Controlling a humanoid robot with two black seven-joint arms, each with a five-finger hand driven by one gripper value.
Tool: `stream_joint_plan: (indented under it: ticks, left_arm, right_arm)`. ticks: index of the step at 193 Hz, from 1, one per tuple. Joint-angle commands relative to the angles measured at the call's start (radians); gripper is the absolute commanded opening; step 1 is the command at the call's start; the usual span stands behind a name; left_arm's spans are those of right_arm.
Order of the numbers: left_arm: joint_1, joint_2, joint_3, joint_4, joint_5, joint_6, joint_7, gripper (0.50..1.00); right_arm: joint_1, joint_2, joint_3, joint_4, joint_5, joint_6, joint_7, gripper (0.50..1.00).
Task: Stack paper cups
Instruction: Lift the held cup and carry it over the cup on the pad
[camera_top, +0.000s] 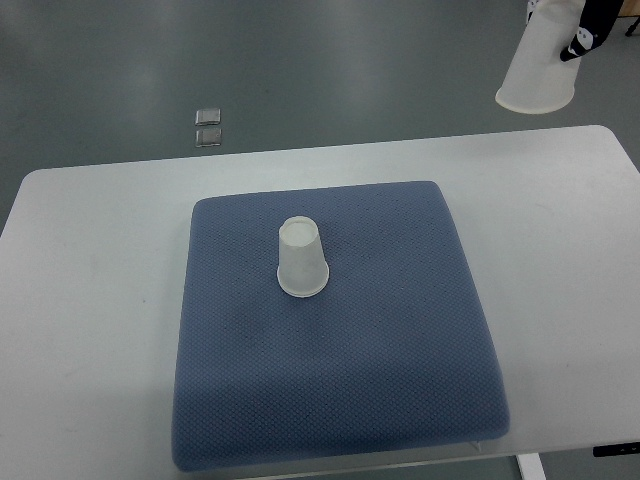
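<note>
One cup (302, 258) — far from fingers (580, 42)

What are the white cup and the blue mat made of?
The upside-down white cup on the mat looks like thin matte paper, with a rolled rim. The square blue mat looks like soft woven fabric, perhaps padded: dotted weave, rounded puffy edges.

Matt paper cups, a woven cloth pad and a smooth white counter.
The upturned paper cup (302, 259) looks thin, matt and slightly translucent; the held cup (540, 66) is opaque white paper. The blue pad (330, 390) has a rough, dimpled fabric weave. The counter (90, 300) is smooth and faintly scuffed; the grey floor (300, 60) has a dull sheen.
</note>
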Motion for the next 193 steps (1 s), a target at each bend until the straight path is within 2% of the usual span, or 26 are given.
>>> stream_joint_plan:
  ticks: [1,21,51,103,127,193]
  left_arm:
    - [-0.001,0.0,-0.001,0.002,-0.001,0.0,0.0,1.0]
    - [0.0,0.0,-0.001,0.002,-0.001,0.0,0.0,1.0]
    - [0.0,0.0,-0.001,0.003,-0.001,0.0,0.0,1.0]
    - [0.0,0.0,-0.002,0.003,-0.003,0.002,0.0,1.0]
    - [0.0,0.0,-0.002,0.003,-0.004,0.002,0.0,1.0]
    - [0.0,0.0,-0.001,0.002,-0.004,0.002,0.0,1.0]
  right_arm:
    - [0.03,0.01,-0.001,0.029,0.011,-0.003,0.0,0.527]
    - [0.032,0.029,0.019,0.032,0.067,-0.011,0.0,0.527]
    - [0.032,0.12,0.071,0.031,0.242,-0.029,0.001,0.527]
    - [0.041,0.417,0.131,0.006,0.455,-0.113,0.0,0.529]
    - [0.03,0.499,0.141,0.002,0.466,-0.147,0.0,0.531]
    - [-0.028,0.511,0.134,0.003,0.469,-0.225,-0.002,0.533]
